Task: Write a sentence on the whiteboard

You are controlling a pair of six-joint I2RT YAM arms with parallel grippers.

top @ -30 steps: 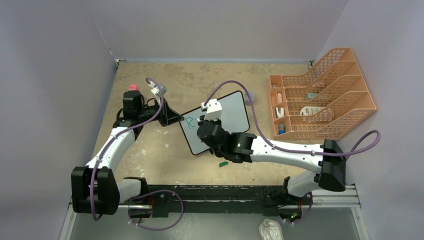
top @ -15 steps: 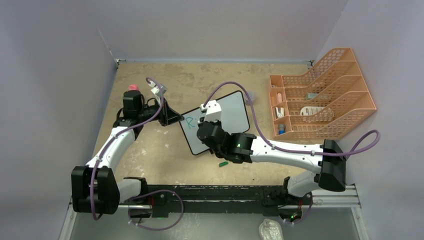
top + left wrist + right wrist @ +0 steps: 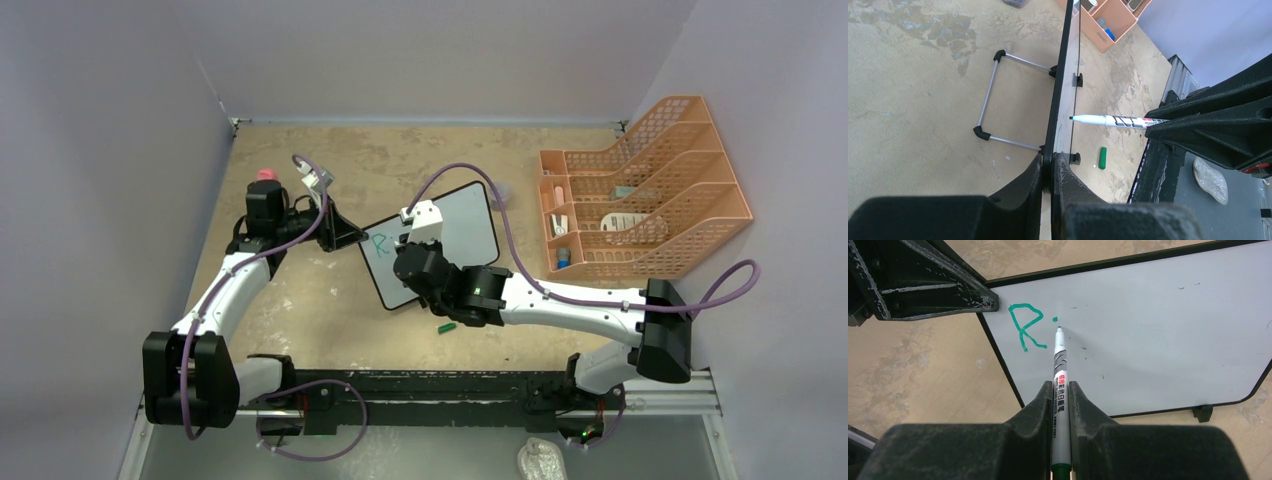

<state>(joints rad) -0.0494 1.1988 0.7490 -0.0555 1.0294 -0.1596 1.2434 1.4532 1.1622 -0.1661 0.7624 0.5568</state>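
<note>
The whiteboard [image 3: 470, 225] stands tilted at mid-table; it fills the right wrist view [image 3: 1158, 325] and shows edge-on in the left wrist view [image 3: 1064, 75]. My left gripper [image 3: 1052, 165] is shut on the board's black frame at its left corner [image 3: 345, 235]. My right gripper [image 3: 1061, 390] is shut on a white marker [image 3: 1060, 370] with its green tip at the board, just right of the sentence. The sentence [image 3: 1025, 327] is a green "R" and a small dot [image 3: 1055, 318]. The marker also shows in the left wrist view [image 3: 1108, 120].
A green marker cap [image 3: 446, 326] lies on the table in front of the board, also in the left wrist view [image 3: 1102, 157]. An orange file organiser [image 3: 640, 190] holding small items stands at the right. A pink object [image 3: 266, 175] sits behind the left arm.
The right gripper and marker have shifted slightly down the board. The left arm has not moved.
</note>
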